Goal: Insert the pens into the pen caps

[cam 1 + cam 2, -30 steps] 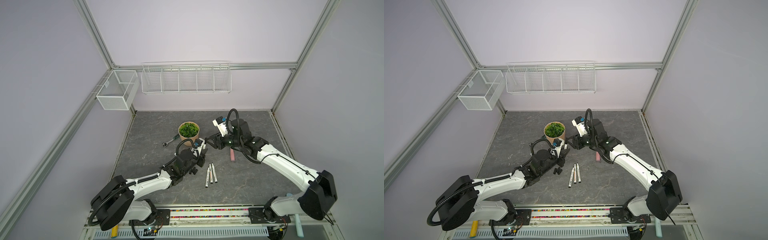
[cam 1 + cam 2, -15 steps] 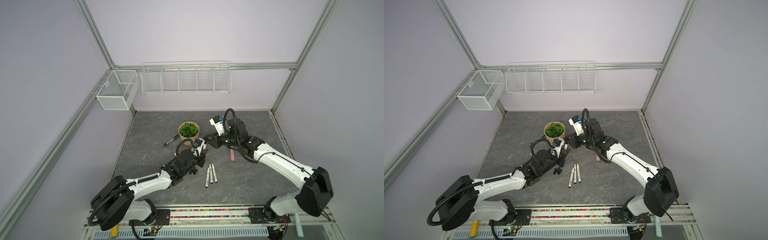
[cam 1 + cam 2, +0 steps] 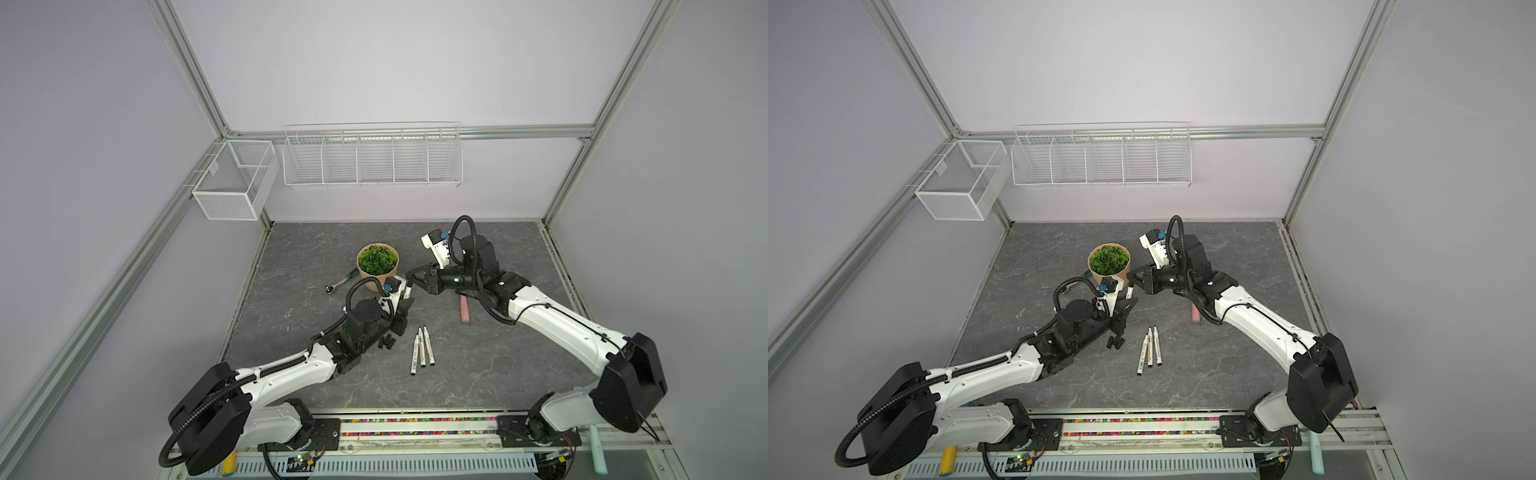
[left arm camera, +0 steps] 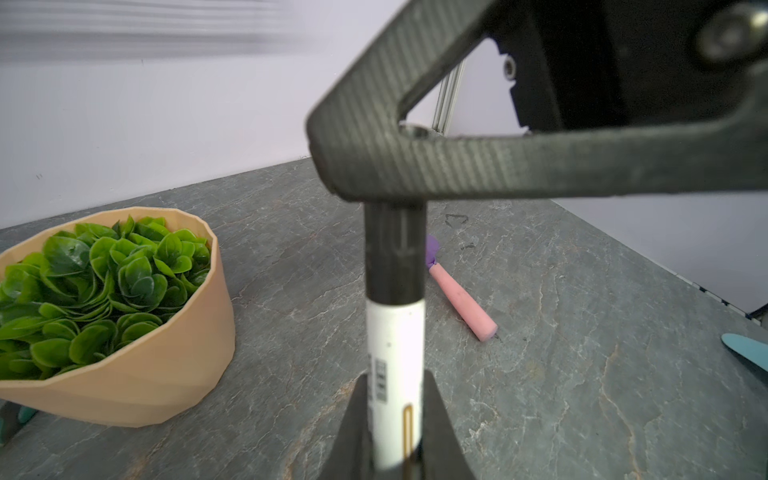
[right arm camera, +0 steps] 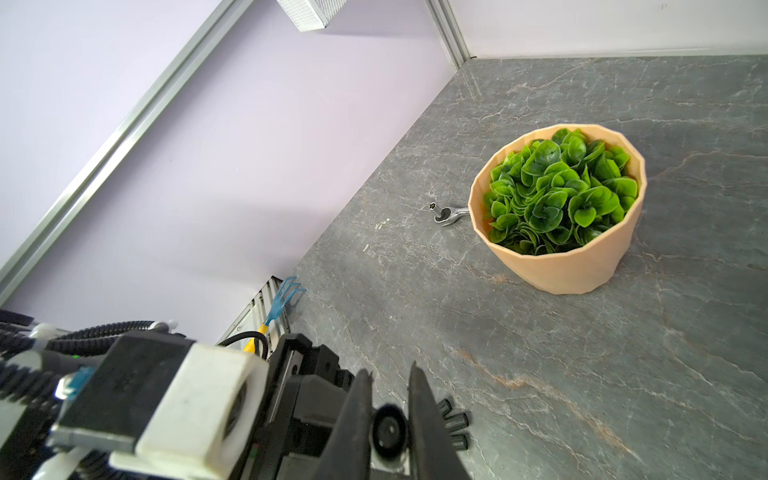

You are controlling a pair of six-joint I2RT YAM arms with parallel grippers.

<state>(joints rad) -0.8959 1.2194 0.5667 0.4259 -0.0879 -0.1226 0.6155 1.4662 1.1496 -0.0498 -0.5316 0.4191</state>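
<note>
Your right gripper has its fingers pinched onto a short black cap, which shows end-on between them as a round, smooth plastic disc. The cap sits on the upper end of a pen, in line with the barrel. The ribbed, carbon-look finger crosses that barrel at about a right angle.

Lower on the same pen, your left gripper clamps the white printed barrel between its dark fingers. The pen stands tilted up off the table, with its long axis running from the left fingers up to the right ones.

The next move probably turns on that line: the cap has to travel straight down the barrel toward the left fingers. How deeply it is seated cannot be told from here. A sideways push would likely cock it on the slick, round barrel.

Further out, in a top view, three loose pens lie side by side on the grey stone-patterned table top. Three loose caps lie just beside the left arm, which is the nearer one to both. A faceted plant pot, a pink-handled scoop and a metal wrench lie clear of the work.
</note>
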